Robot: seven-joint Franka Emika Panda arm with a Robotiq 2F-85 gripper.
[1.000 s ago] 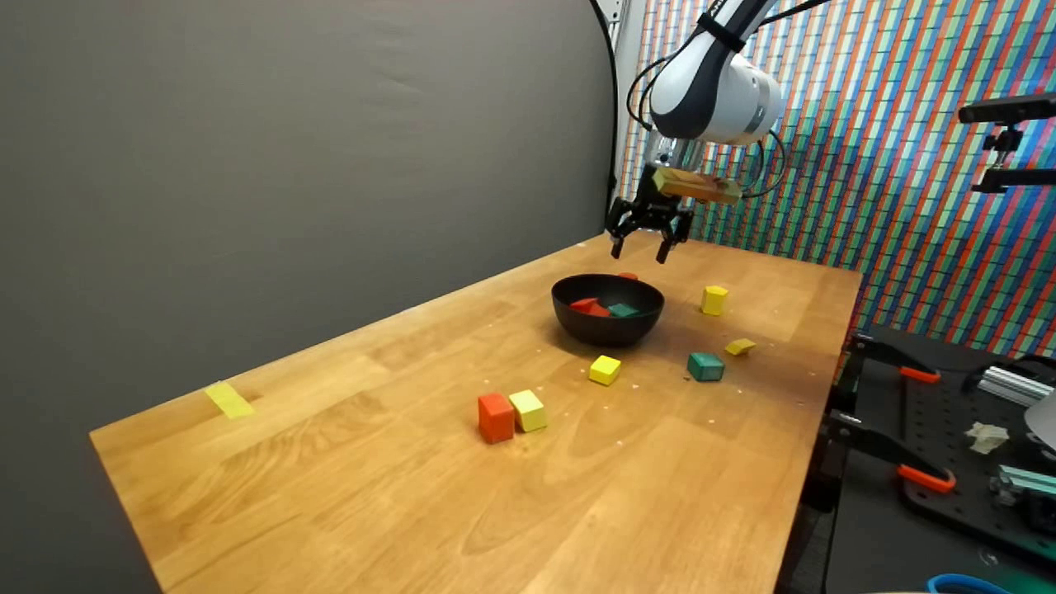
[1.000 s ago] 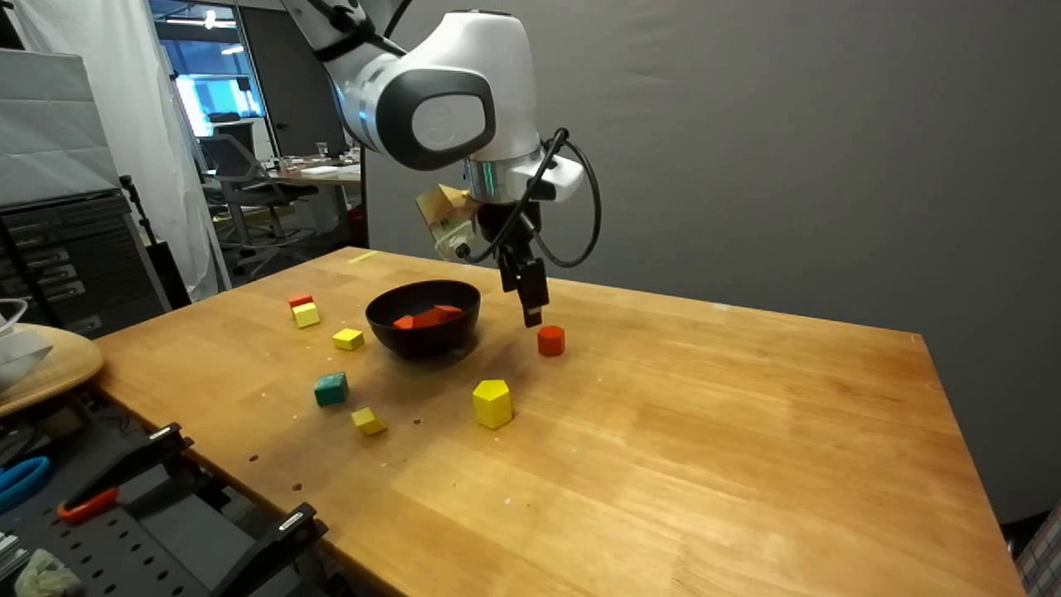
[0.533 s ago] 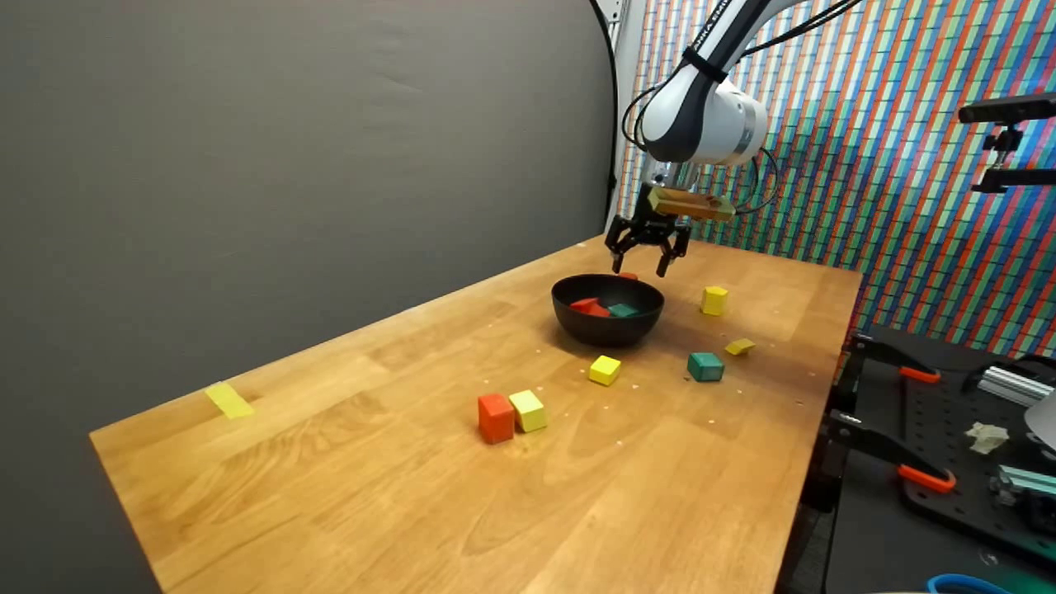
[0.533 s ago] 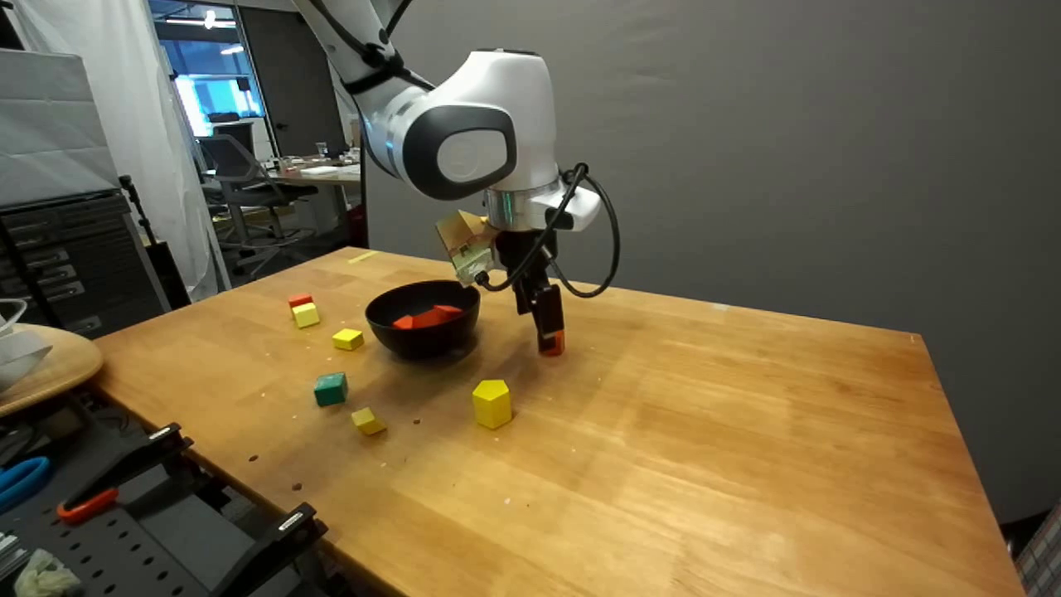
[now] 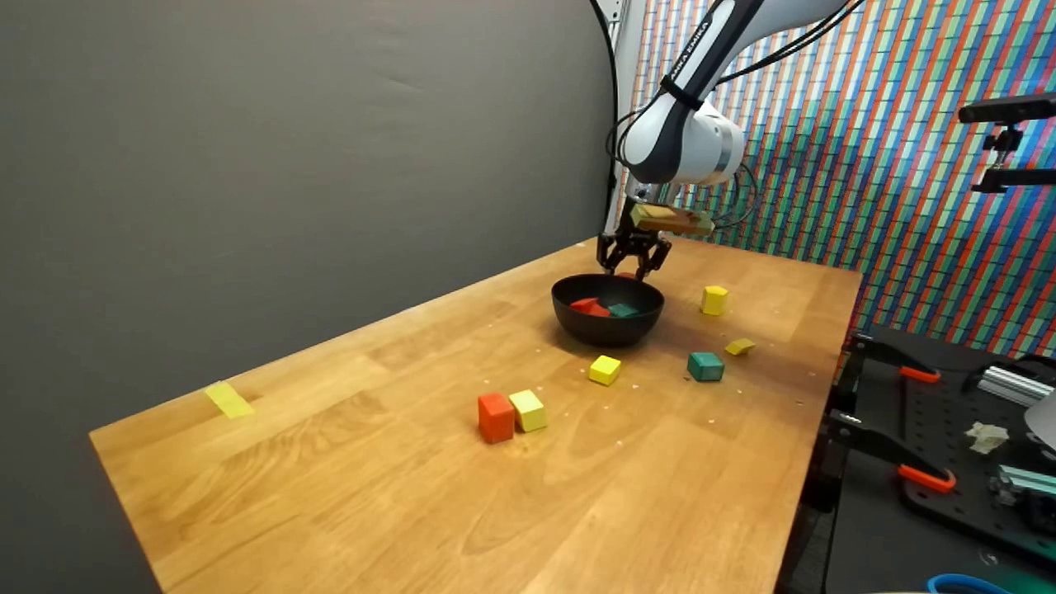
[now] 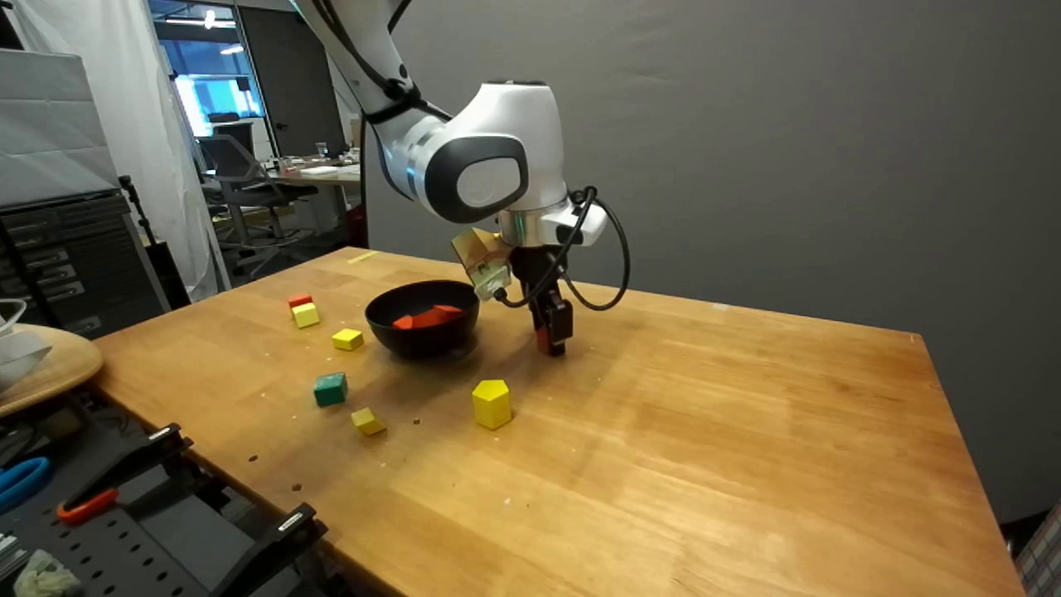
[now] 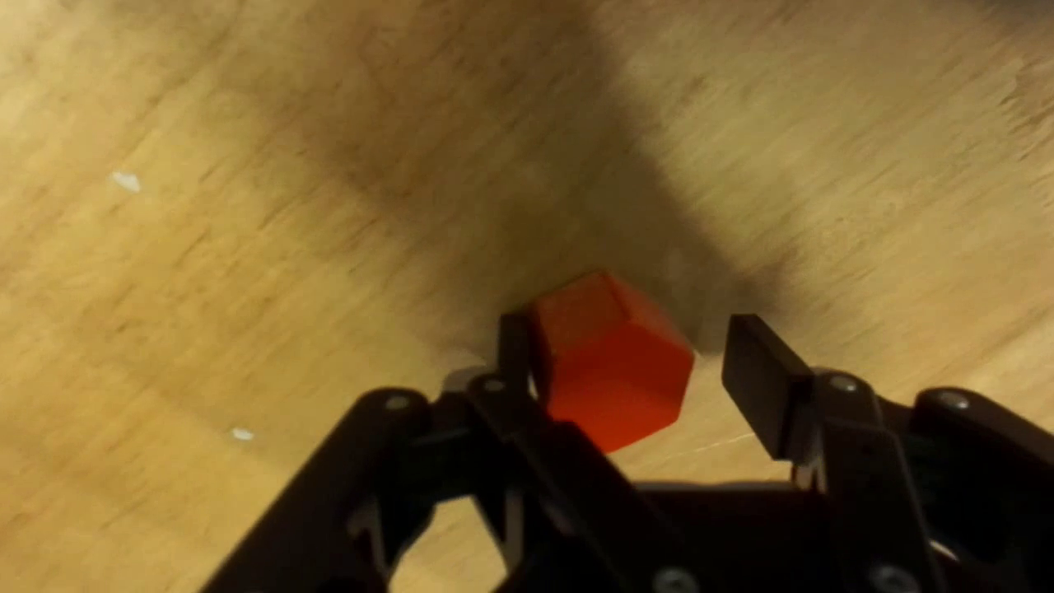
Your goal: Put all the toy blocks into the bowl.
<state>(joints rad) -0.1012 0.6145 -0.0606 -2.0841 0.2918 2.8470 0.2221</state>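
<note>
Wrist view: we've lowered our gripper (image 7: 636, 356) around a red block (image 7: 622, 380), jaws narrowed yet apart, so grasping it for the bowl (image 5: 606, 332) seems next.

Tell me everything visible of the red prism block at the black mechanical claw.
The smooth, opaque red prism block has a flat many-sided top facing up and a darker side. It stands on the wooden tabletop, outside the round black bowl, within the open black mechanical claw. It isn't clamped: a gap separates it from one finger; contact with the nearer finger is unclear.
</note>
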